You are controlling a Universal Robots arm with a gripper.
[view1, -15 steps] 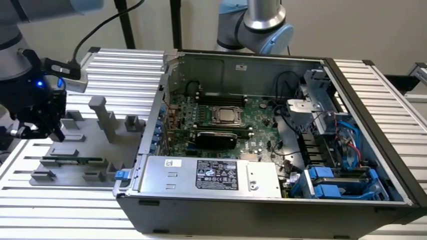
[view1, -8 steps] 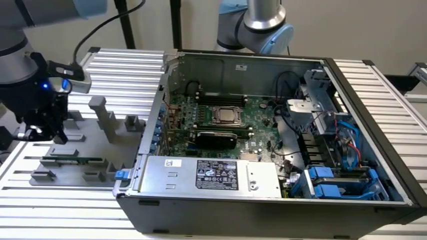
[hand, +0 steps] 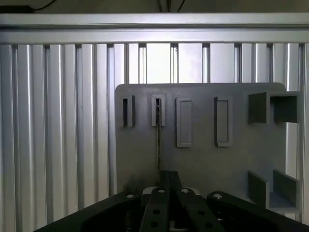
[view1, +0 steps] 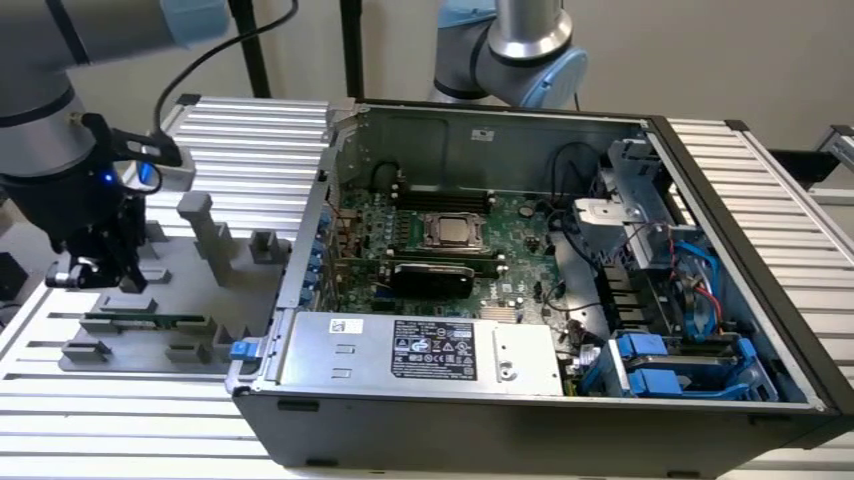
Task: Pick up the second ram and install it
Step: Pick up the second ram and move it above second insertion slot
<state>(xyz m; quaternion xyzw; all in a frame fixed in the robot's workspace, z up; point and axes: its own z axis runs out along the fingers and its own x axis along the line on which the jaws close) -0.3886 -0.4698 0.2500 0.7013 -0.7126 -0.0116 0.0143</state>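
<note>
Though the gripper [view1: 127,283] hangs over the ram [view1: 144,322], its grip is unclear. Both sit at nine o'clock of the case [view1: 534,420].

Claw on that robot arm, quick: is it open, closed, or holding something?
Claw: cannot be told; it is right by the second ram.

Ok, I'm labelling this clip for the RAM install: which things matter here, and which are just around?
Job: second ram, lying in the grey fixture; end effector, over the fixture; memory slots on the motherboard.
Just around: power supply; blue drive caddies; other arm behind the case.
</note>
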